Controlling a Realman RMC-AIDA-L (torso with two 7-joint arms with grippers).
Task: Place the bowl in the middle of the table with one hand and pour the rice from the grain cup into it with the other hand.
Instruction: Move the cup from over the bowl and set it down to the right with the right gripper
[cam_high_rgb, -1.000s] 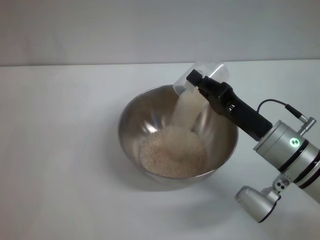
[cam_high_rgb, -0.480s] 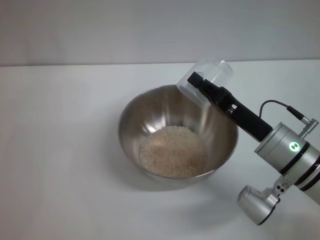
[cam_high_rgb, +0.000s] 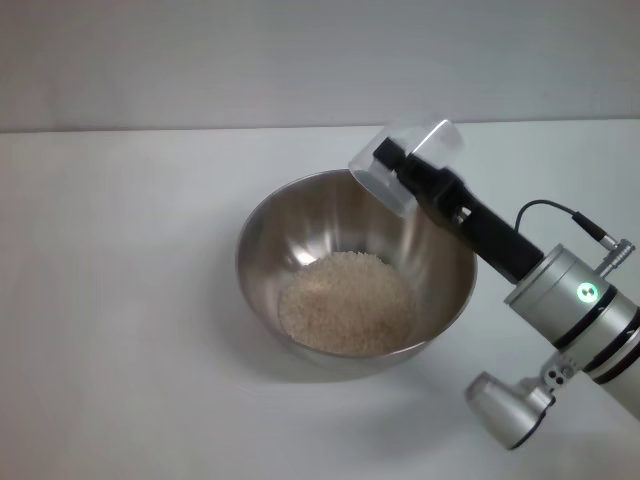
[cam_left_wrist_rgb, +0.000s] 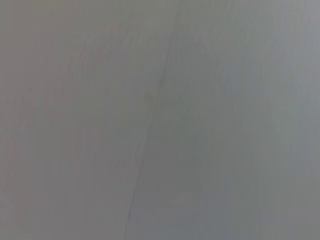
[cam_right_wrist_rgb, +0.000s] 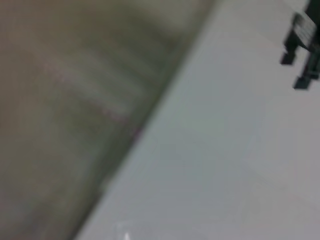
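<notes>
In the head view the steel bowl (cam_high_rgb: 355, 265) stands in the middle of the white table (cam_high_rgb: 120, 300). A pale heap of rice (cam_high_rgb: 346, 302) lies in its bottom. My right gripper (cam_high_rgb: 405, 168) is shut on the clear grain cup (cam_high_rgb: 410, 160), tipped on its side above the bowl's far right rim, mouth toward the bowl. The cup looks empty. My left gripper is out of view; the left wrist view shows only a plain grey surface.
My right arm (cam_high_rgb: 570, 300) reaches in from the lower right, with a cable (cam_high_rgb: 560, 212) at its wrist. The table's far edge (cam_high_rgb: 200, 130) meets a grey wall. The right wrist view shows blurred table and a dark object (cam_right_wrist_rgb: 302, 50) far off.
A second ago rice was streaming from the cup into the bowl. The stream has stopped and the cup is empty. The cup has stayed tipped over the rim, shifting only slightly.
</notes>
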